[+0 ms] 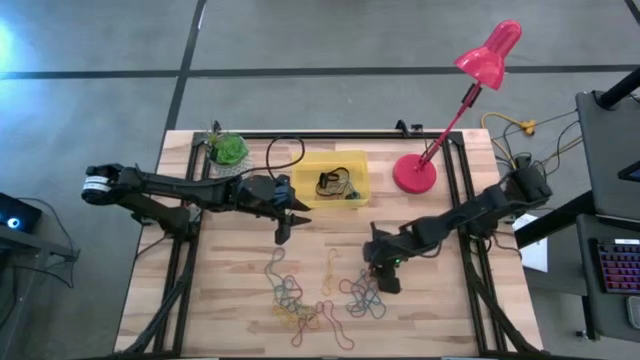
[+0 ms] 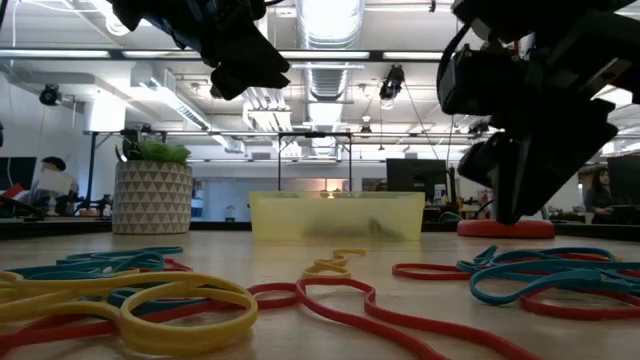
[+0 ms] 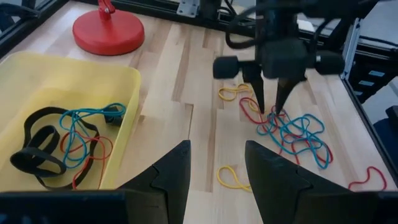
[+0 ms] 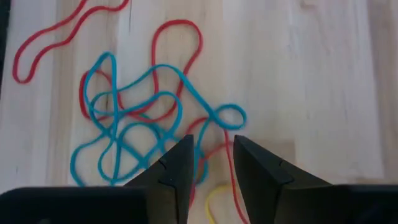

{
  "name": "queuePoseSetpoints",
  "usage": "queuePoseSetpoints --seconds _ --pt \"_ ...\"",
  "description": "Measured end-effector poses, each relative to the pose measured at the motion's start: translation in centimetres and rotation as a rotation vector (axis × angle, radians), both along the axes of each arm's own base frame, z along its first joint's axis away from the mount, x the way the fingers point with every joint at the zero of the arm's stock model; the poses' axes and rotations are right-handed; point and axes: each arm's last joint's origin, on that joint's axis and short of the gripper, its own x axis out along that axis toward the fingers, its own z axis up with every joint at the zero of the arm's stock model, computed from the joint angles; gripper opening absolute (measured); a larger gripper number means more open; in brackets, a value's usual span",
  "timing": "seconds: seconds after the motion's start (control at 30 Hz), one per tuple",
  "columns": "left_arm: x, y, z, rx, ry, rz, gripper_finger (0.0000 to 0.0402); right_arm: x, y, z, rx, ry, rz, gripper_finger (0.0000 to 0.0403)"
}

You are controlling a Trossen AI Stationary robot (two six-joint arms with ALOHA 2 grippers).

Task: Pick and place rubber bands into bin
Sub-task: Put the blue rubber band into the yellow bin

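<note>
Rubber bands [image 1: 310, 300] lie scattered over the near half of the wooden table [image 1: 230, 290], a loose spread of red, yellow and blue loops, with a tangled blue-and-red knot [image 4: 149, 130] at their right end. A few more bands, black, blue and red, already sit inside the yellow bin [image 1: 352, 187], which stands toward twelve o'clock from the pile, near the table's far edge.

Right gripper [image 1: 385, 283] hangs directly over the tangled knot, fingers pointing down with a narrow gap between them and their tips just above the loops; whether any band is pinched I cannot tell. Left gripper [image 1: 283, 232] hovers off the tabletop just beside the bin's near left corner, at about eleven o'clock from the pile, its fingers parted and grasping nothing.

At three o'clock from the bin stands a red lamp [image 1: 415, 174]; at nine o'clock, a potted plant [image 1: 227, 152].
</note>
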Motion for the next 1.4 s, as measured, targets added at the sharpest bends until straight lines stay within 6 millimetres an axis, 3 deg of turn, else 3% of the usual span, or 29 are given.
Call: queuePoseSetpoints --seconds 0.47,1.4 --pt "0.0 0.0 0.0 -0.004 -0.004 0.0 0.0136 1.9 0.6 -1.8 -0.041 0.026 0.054 0.0096" --pt "0.0 0.0 0.0 -0.023 -0.003 0.005 0.0136 1.7 0.3 -1.6 -0.14 0.078 0.018 0.0063"
